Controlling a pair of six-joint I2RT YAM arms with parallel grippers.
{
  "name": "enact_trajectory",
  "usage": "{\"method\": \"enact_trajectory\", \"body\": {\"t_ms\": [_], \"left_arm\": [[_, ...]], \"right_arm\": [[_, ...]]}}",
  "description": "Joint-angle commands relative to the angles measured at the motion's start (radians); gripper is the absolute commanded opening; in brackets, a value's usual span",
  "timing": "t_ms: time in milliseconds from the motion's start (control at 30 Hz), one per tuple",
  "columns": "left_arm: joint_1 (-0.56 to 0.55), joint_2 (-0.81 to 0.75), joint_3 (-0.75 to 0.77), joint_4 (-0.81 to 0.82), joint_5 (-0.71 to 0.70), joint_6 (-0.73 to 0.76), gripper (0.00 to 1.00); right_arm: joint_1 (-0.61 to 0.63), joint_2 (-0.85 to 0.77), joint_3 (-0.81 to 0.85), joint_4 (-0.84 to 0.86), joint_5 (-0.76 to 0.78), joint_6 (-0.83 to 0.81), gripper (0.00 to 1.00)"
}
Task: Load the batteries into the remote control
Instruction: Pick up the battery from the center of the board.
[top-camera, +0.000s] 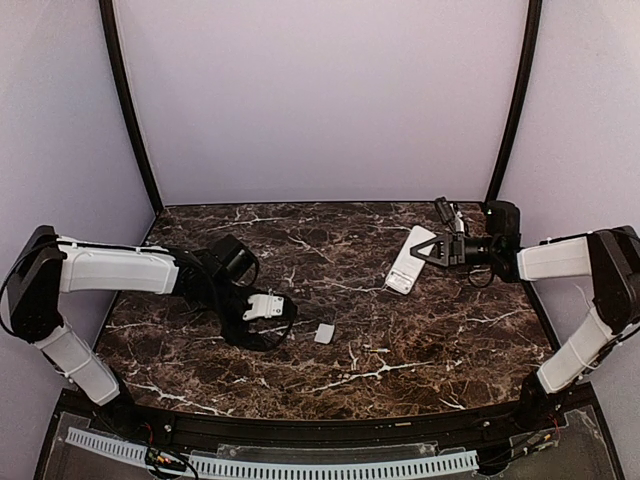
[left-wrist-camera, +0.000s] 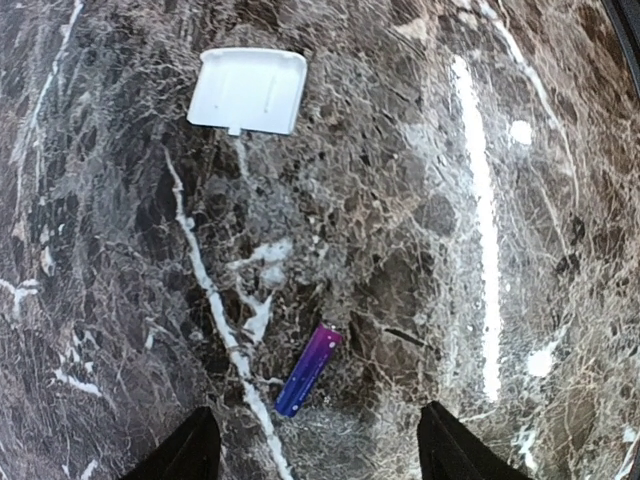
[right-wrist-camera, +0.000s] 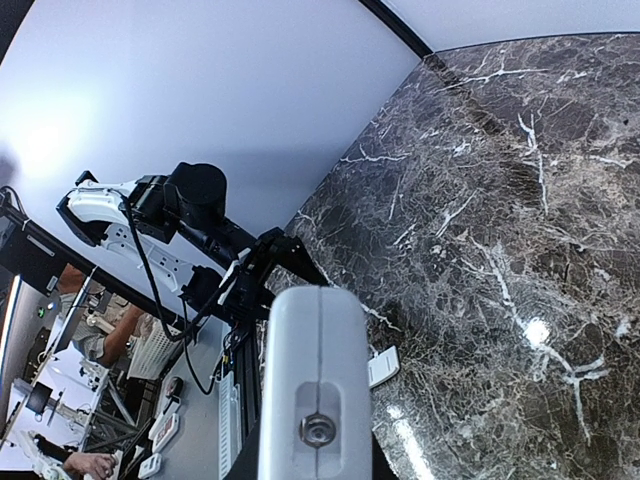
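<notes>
The desk is glossy dark brown marble with white veins. On it lies one battery, a small smooth cylinder with a blue-to-violet sheen. In the left wrist view its long axis runs on a slant from lower left to upper right. It lies flat and touches nothing.

The left gripper hangs over the battery with its jaws spread. Its two dark fingers stand one to each side of the battery's lower end, clear of it. Farther out from the gripper lies the cover, a thin, flat piece of white plastic with rounded corners and a small tab on one edge. It is well apart from the battery.

In the air above the right part of the desk is the remote, a slim white plastic slab with rounded ends. In the top view its back, with the open battery compartment at the near end, is up and its long axis slants from near left to far right. The right gripper is pinched on its right long edge. The right wrist view shows the remote end-on between the jaws.
</notes>
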Motion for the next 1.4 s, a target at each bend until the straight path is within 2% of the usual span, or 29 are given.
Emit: {"method": "enact_trajectory", "body": {"t_ms": [0,267,400,567,833,933,1133,1233,1367], "left_arm": [[0.001,0.054,0.026,-0.053,0.006,0.111,0.65],[0.001,0.132,0.055,-0.061,0.023,0.127,0.58],[0.001,0.159,0.075,-0.080,0.037,0.133,0.50],[0.000,0.185,0.086,-0.094,0.038,0.122,0.33],[-0.032,0.207,0.102,-0.129,0.006,0.076,0.21],[-0.066,0.210,0.099,-0.130,-0.018,0.034,0.14],[-0.116,0.062,0.078,-0.005,-0.053,-0.080,0.02],[-0.147,-0.013,0.106,0.019,-0.066,-0.160,0.01],[-0.225,-0.085,0.191,0.026,-0.181,-0.249,0.00]], "right_arm": [[0.013,0.014,-0.009,0.051,-0.021,0.011,0.00],[0.020,0.030,-0.006,0.062,-0.024,0.018,0.00],[0.022,0.032,-0.006,0.062,-0.025,0.019,0.00],[0.021,0.033,-0.004,0.062,-0.028,0.019,0.00],[0.029,0.033,0.001,0.051,-0.027,0.024,0.00],[0.042,0.032,-0.002,0.039,-0.024,0.024,0.00],[0.085,0.038,0.010,-0.049,0.022,0.021,0.00],[0.128,0.041,0.010,-0.059,0.041,0.045,0.00],[0.183,0.040,-0.006,-0.033,0.071,0.103,0.00]]}}
